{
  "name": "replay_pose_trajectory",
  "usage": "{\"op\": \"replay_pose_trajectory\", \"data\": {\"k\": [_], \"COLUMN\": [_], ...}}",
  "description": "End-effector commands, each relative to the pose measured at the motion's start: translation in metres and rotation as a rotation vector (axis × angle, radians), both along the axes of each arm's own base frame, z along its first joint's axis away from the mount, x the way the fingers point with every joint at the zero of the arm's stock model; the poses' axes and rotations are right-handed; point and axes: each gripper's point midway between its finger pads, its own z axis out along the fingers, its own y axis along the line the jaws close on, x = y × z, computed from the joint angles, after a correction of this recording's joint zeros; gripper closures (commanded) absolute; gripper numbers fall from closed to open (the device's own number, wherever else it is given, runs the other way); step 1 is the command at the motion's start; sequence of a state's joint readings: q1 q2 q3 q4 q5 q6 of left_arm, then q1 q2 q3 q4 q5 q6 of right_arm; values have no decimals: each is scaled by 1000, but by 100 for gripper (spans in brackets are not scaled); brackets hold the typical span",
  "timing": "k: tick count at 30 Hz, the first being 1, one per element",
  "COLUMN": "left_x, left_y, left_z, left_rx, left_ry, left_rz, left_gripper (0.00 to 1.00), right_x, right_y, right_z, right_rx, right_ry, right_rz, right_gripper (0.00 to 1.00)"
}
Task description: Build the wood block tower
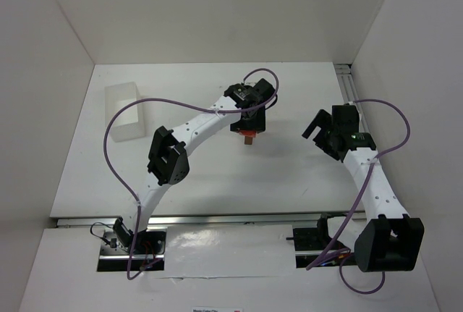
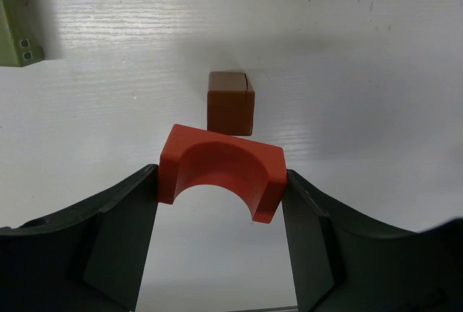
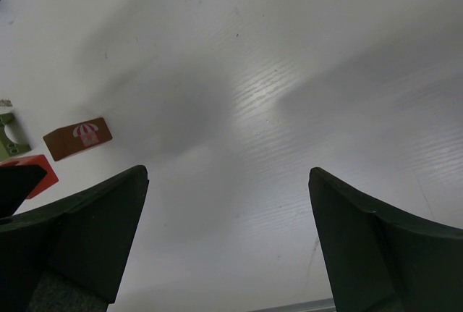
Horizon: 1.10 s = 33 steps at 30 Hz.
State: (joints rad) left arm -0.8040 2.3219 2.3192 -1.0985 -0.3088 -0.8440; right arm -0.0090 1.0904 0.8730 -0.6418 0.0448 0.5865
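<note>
Three blocks, left wrist view: red arch block, centre frame, clamped in the left gripper; brown block just above it; olive green block, upper left. Right gripper: fingers apart, empty. Nothing looks stacked yet, so the whole tower remains to build.

Olive green block cropped at left edge, red block part-hidden

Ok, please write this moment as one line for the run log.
left tool: shut on red arch block | brown block: on table, just beyond arch | right tool: open, empty | stack: none visible
</note>
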Motion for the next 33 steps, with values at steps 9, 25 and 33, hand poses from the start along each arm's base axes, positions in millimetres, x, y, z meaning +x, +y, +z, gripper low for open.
{"op": "replay_pose_trajectory", "data": {"k": [9,25,33], "left_x": [3,7,9], "left_y": [-10,-10,-12], "left_z": [-10,-19,-18], "left_rx": [-31,-31,-38], "left_ry": [-1,-8,-14], "left_rz": [49,89,89], "left_gripper": [83,83,83], "right_x": [6,9,10], "right_y": [1,2,3], "right_z": [8,4,3], "right_rx": [-2,-7,-7], "right_ry": [-47,-36,-36], "right_rz": [-2,18,31], "right_gripper": [1,1,1]}}
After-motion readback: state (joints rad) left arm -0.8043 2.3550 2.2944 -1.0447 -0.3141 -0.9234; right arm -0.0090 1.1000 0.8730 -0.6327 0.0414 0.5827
